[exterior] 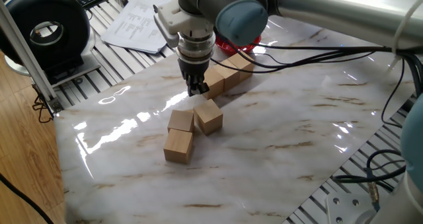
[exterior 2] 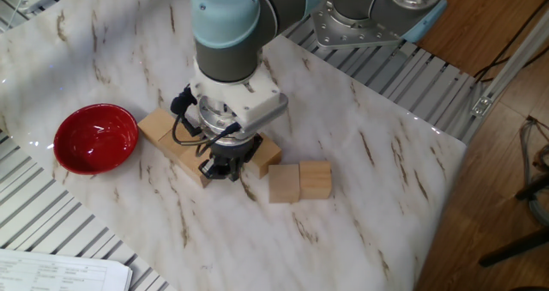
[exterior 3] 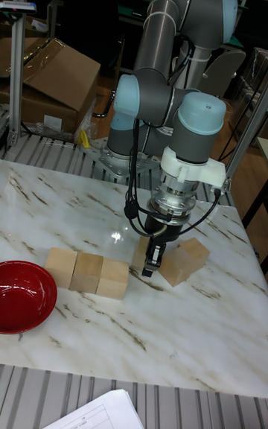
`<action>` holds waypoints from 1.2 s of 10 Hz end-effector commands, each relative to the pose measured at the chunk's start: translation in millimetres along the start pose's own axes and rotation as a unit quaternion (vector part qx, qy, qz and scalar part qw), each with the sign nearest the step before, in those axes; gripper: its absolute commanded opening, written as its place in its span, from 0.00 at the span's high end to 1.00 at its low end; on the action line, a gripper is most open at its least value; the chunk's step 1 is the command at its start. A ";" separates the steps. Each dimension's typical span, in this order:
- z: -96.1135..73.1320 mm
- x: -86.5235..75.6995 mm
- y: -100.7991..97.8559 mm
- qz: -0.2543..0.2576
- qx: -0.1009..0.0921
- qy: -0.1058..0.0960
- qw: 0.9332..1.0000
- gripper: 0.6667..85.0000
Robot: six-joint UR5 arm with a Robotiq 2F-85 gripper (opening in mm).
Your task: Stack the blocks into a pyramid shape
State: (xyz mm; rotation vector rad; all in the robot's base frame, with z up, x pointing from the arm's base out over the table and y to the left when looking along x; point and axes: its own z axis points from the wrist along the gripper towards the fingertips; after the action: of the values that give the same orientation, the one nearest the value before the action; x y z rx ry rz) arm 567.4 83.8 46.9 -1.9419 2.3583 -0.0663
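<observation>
six blocks sit on the marble table [exterior: 297,138]: a row of three [exterior 3: 87,272] touching side to side near the red bowl [exterior 3: 22,295], and a loose group of three [exterior: 190,129] further out, two of them touching and the third just beside. no block lies on another. the gripper [exterior: 196,89] points straight down, low between the row's end block and the loose group, holding nothing; its fingers look close together, but i cannot tell for sure. papers [exterior: 142,22] and a black round device [exterior: 46,32] lie off the table's edge.
</observation>
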 end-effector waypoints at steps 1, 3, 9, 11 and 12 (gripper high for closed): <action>-0.4 -7.1 2.9 0.013 -0.001 -0.011 1.000 1.00; -0.3 -6.1 1.6 0.013 0.001 -0.009 1.000 1.00; -0.1 -9.8 0.0 0.019 0.004 -0.017 1.000 1.00; -0.1 -7.9 3.7 0.009 -0.002 -0.013 1.000 1.00; -0.1 -7.9 7.7 0.001 -0.010 -0.013 1.000 1.00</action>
State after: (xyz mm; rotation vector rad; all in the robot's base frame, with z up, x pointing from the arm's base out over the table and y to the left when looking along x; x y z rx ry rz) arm 564.7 90.5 45.8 -1.9189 2.3652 -0.0469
